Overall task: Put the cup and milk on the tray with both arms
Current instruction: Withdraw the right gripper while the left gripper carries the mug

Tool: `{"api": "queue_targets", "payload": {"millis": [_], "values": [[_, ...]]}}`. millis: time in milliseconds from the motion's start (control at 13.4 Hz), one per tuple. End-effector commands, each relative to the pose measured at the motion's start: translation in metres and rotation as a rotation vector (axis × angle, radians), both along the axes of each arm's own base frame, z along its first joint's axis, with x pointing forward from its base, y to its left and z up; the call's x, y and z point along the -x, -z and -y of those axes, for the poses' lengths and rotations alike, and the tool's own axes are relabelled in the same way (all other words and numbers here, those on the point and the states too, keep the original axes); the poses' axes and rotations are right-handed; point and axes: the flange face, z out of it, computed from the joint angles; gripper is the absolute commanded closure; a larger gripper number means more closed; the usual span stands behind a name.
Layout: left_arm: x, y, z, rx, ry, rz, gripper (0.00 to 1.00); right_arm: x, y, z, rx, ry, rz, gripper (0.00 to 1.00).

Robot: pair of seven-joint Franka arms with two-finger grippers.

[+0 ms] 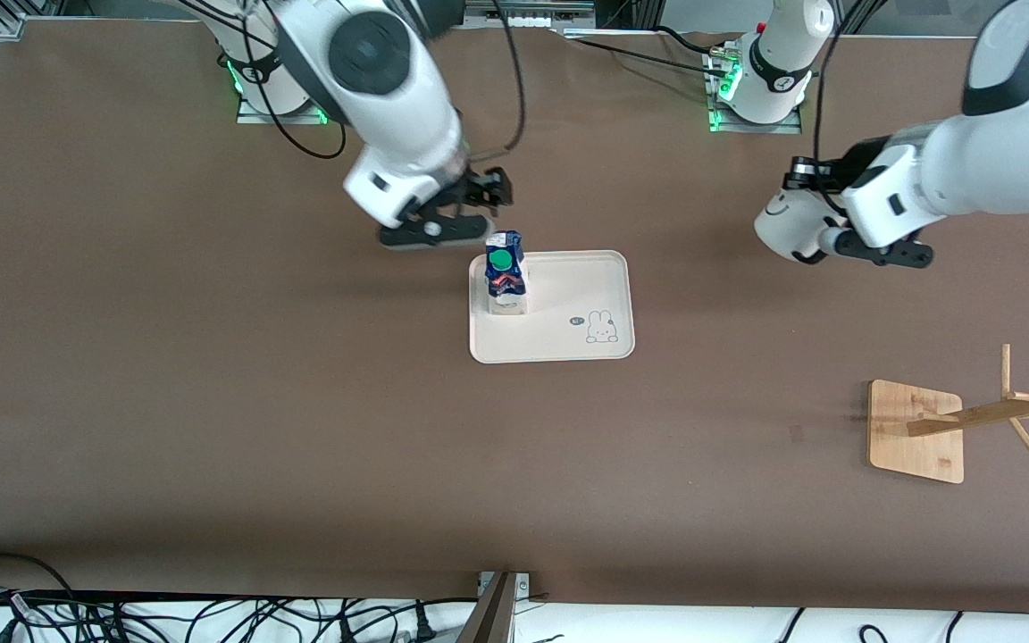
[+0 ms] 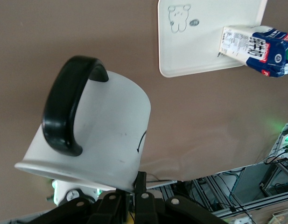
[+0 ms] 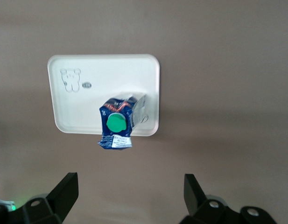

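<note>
**Op:** One item down, one to go, by my reading. From the front camera, near to far: wooden rack (image 1: pixel 925 429) at about four o'clock from the tray (image 1: pixel 568 344), well apart from it. Milk (image 1: pixel 506 272) stands upright on the tray, hard against the edge at nine o'clock.

**Obs:** Risk?

**Op:** Two, I judge. The carton sits so close to the rim that any brush from the right gripper (image 1: pixel 456 219) could tip it off; that gripper hangs over bare table just past the tray's eleven o'clock corner, fingers (image 3: pixel 64 189) spread wide, nothing between them. Second, the cup (image 1: pixel 787 228). The left gripper (image 1: pixel 872 246) has it clamped by the rim, fingers (image 2: pixel 141 186) pinched tight on the wall, cup tilted on its side with handle (image 2: pixel 64 109) outward. Set down at that tilt, it could roll or land on its side.

**Obs:** Where is it now?

**Op:** Up in the air over open table, toward the left arm's end, roughly two o'clock from the tray and well apart. Left forearm reaches high, wrist turned sideways. I'd want the cup righted first.
</note>
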Motion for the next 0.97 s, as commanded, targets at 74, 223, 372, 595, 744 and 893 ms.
{"api": "queue_targets", "payload": {"millis": [74, 223, 372, 595, 744, 893], "values": [[-0.022, 0.054, 0.083, -0.115, -0.012, -0.133, 1.00, -0.025, -0.069, 0.096, -0.013, 0.138, 0.044, 0.00], [-0.038, 0.100, 0.119, -0.183, -0.079, -0.202, 1.00, -0.032, -0.085, 0.140, 0.008, 0.204, 0.040, 0.00], [-0.054, 0.143, 0.158, -0.237, -0.130, -0.241, 1.00, -0.041, -0.092, 0.185, 0.025, 0.273, 0.026, 0.00], [-0.062, 0.189, 0.196, -0.259, -0.211, -0.223, 1.00, -0.057, -0.086, 0.244, 0.088, 0.301, 0.022, 0.00], [-0.061, 0.231, 0.223, -0.227, -0.274, -0.265, 1.00, -0.067, -0.076, 0.279, 0.131, 0.219, 0.029, 0.00], [-0.052, 0.257, 0.244, -0.238, -0.265, -0.275, 1.00, -0.077, -0.055, 0.303, 0.163, 0.157, 0.010, 0.00]]}}
